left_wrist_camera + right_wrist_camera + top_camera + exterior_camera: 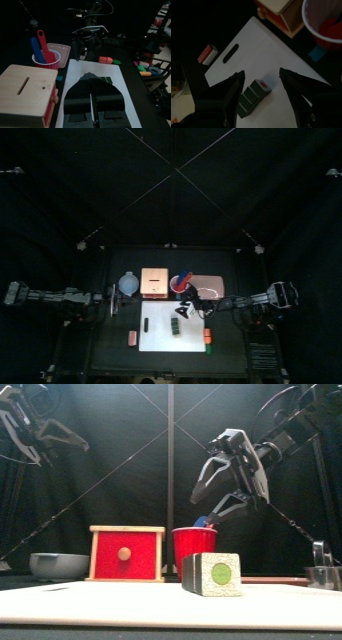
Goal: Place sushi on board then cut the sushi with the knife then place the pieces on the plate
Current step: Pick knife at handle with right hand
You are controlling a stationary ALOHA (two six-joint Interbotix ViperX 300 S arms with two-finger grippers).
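Note:
A dark green sushi roll [177, 326] [213, 574] lies on the white cutting board [158, 316] [271, 47]. My right gripper [195, 309] [221, 496] [261, 75] hangs open high up, behind and to the right of the roll [252, 97], which sits below its jaws, untouched. Behind the board, the red cup [183, 283] [195, 547] [48, 56] holds a blue and a red knife. The pink tray [211, 283] lies to the cup's right. My left gripper [115, 300] [91, 97] rests raised at the board's left side, jaws together and holding nothing.
A wooden box with a red drawer front [154, 280] [127, 554] and a blue-grey bowl [128, 283] [59, 565] stand at the back left. Small toy foods lie beside the board, one on the left [132, 337] and one on the right [209, 336].

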